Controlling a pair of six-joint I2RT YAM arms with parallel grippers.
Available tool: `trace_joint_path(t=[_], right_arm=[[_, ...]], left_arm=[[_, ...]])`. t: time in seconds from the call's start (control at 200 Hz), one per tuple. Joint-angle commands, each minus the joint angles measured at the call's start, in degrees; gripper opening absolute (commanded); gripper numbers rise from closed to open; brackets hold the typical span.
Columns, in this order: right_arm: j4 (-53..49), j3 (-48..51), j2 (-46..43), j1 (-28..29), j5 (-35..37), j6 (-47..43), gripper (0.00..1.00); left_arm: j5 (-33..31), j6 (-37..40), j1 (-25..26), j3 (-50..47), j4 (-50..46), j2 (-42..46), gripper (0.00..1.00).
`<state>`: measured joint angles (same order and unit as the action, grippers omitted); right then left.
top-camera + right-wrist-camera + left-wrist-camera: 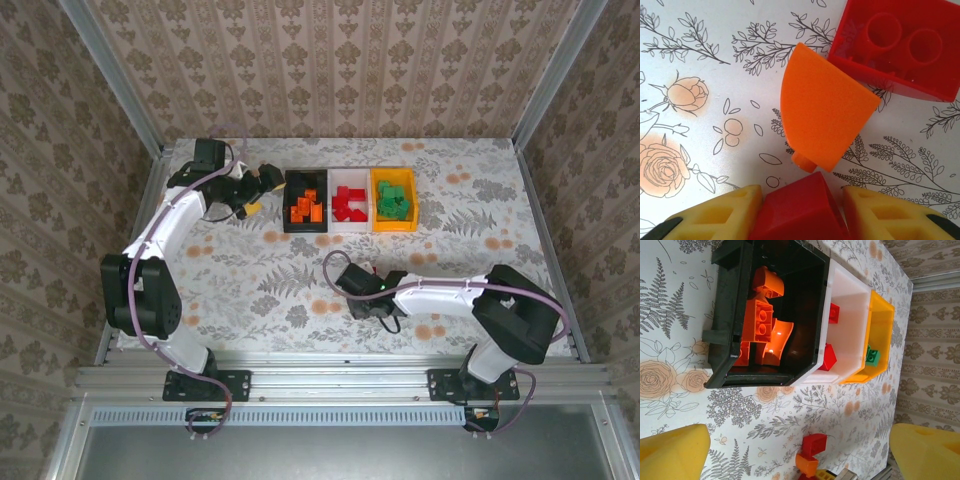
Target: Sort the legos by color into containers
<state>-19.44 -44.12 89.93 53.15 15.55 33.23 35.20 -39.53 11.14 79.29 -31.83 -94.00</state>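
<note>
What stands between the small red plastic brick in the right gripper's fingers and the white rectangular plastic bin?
A curved orange plastic brick and a second red plastic brick lie just ahead of it; otherwise bare table to the bin.

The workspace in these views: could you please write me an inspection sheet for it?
Surface: floral-patterned table, no spills seen.
Job's things: black bin holds orange bricks, white bin holds red bricks, yellow bin holds green bricks; an orange curved piece and an upturned red brick lie loose on the table.
Clutter: nothing seen.
Grippers: left gripper beside the black bin, jaws wide open and empty; right gripper low over the table, jaws closed on a red piece.
Cables: purple cables run along both arms, off the bins.
Surroundings: wallpapered walls; metal frame rail at the near edge.
</note>
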Motion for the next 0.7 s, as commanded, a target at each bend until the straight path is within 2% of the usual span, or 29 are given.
trace_joint_path(t=[0.0,0.18,0.29,0.395,0.485,0.695], right_arm=[[1.38,0.7,-3.18,0.3,4.64,0.32,0.38],[-2.56,-1.58,-9.67,0.48,6.57,-0.99,0.37],[-4.47,-8.84,-9.06,-2.95,6.73,-6.03,0.37],[-2.66,-17.7,-3.18,-10.13,3.37,-11.26,0.37],[-2.35,-26.57,5.23,-15.45,0.56,-13.62,0.37],[-6.84,-45.69,21.13,-21.7,-2.75,-16.91,0.36]], left_arm=[[1.19,-1.24,-0.66,1.05,0.98,1.36,1.0],[2.66,-1.9,-0.65,0.54,1.4,1.27,1.0],[3.5,-3.06,-0.68,-0.09,2.41,0.6,1.0],[4.5,-4.08,-0.67,-0.7,3.09,-0.24,1.0],[4.79,-4.32,-0.68,-0.78,2.8,-0.74,1.0],[5.78,-5.09,-0.68,-1.2,3.6,-1.18,1.0]])
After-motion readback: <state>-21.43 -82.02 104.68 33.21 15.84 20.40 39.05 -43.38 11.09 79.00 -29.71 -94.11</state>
